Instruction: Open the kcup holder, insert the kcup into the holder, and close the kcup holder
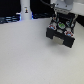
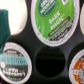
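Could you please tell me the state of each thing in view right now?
Holder: open, slots exposed.
Centre slot: empty.
Dark Magic pod: seated, lid up.
Kcup: apparently not yet in a slot.
Gripper: over the holder; open or shut unclear.

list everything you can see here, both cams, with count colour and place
kcup holder: one, black box, on the white table toward the exterior view's right, tray of round slots exposed
pods: at least three sitting in tray slots in the wrist view, lids pale, green-and-white, and dark with a teal band; a fourth with a brownish lid at the frame edge
empty slot: one, dark round hole among the pods
table: one, white, mostly bare in front
dark objects: blurred, along the far edge
gripper: one, pale, directly above the holder; jaw state unclear
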### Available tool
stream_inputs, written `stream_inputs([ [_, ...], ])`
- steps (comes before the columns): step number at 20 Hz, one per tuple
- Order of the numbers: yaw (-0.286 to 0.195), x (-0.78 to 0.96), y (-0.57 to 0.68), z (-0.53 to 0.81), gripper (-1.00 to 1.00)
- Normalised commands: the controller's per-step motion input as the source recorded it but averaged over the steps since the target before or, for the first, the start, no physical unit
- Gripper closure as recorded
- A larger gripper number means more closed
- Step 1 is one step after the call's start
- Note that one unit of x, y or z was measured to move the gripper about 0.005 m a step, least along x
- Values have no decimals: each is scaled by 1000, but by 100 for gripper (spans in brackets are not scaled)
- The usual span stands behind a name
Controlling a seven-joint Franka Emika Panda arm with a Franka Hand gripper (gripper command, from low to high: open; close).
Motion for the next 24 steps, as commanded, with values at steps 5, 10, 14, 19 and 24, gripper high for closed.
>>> stream_inputs([
  [5, 98, 412, -379, 397, -100],
  [10, 25, 623, -467, 299, -100],
  [14, 3, 692, -475, 226, -100],
  [19, 4, 686, -425, 151, -100],
  [24, -2, 777, -334, 48, -100],
])
